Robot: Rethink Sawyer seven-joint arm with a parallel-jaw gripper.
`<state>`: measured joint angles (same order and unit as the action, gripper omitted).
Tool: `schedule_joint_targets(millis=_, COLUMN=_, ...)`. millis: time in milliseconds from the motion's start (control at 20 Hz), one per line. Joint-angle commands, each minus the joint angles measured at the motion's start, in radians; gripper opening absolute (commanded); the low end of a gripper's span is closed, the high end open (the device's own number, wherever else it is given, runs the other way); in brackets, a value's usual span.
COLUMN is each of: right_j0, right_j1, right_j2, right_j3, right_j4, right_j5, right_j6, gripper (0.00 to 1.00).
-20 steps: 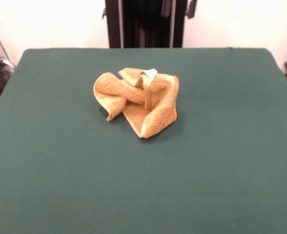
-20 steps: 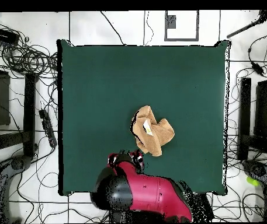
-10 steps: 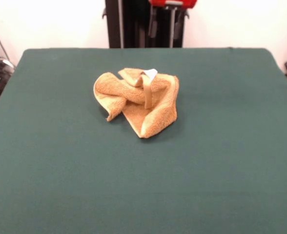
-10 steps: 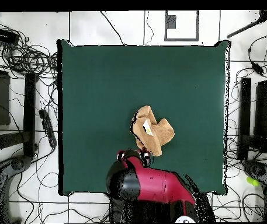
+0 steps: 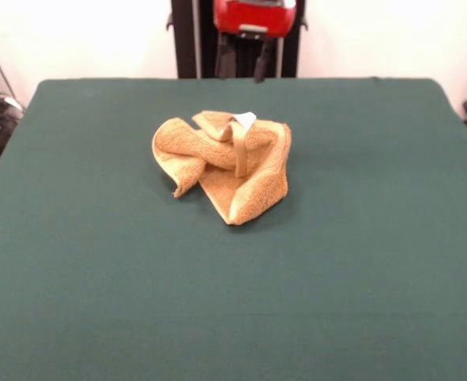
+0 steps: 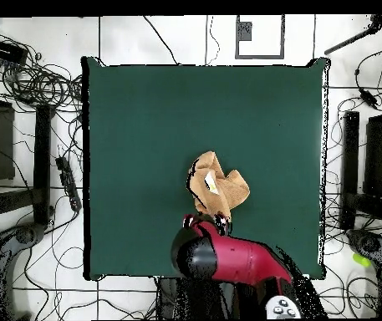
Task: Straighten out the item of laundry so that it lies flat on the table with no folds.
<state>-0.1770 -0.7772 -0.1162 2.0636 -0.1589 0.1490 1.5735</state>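
The orange-tan towel [image 5: 221, 163] lies crumpled in a heap near the middle of the dark green table [image 5: 360, 262], with folds piled over each other and its white tag [image 5: 245, 119] on top at the far side. In the overhead view the towel [image 6: 217, 188] sits right of centre. My gripper [image 5: 244, 67] hangs at the table's far edge, behind the towel and above it, open and empty. In the overhead view the gripper [image 6: 206, 221] is at the towel's edge nearest the robot's base, with the red arm [image 6: 244, 261] behind it.
The black pedestal [image 5: 186, 40] stands behind the table's far edge. Cables [image 6: 35, 79] and dark equipment [image 6: 378, 167] lie on the floor around the table [image 6: 144, 125].
The arm has shifted a little sideways and lowered, with the gripper still by the towel's edge. The towel has not moved.
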Motion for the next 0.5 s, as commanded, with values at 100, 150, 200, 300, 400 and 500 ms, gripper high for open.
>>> schedule_joint_targets(millis=100, right_j0=-0.087, right_j1=0.050, right_j2=0.116, right_j3=-0.125, right_j4=-0.057, right_j5=0.021, right_j6=0.038, gripper=1.00)
schedule_joint_targets(millis=150, right_j0=-0.102, right_j1=0.046, right_j2=0.132, right_j3=-0.132, right_j4=-0.062, right_j5=0.032, right_j6=0.029, gripper=1.00)
schedule_joint_targets(millis=200, right_j0=-0.135, right_j1=0.053, right_j2=0.152, right_j3=-0.141, right_j4=-0.076, right_j5=0.033, right_j6=0.010, gripper=1.00)
schedule_joint_targets(millis=300, right_j0=-0.179, right_j1=0.051, right_j2=0.192, right_j3=-0.156, right_j4=-0.085, right_j5=0.051, right_j6=-0.010, gripper=1.00)
schedule_joint_targets(millis=400, right_j0=-0.229, right_j1=0.044, right_j2=0.250, right_j3=-0.159, right_j4=-0.087, right_j5=0.073, right_j6=-0.026, gripper=1.00)
schedule_joint_targets(millis=500, right_j0=-0.275, right_j1=0.056, right_j2=0.302, right_j3=-0.166, right_j4=-0.091, right_j5=0.089, right_j6=-0.041, gripper=1.00)
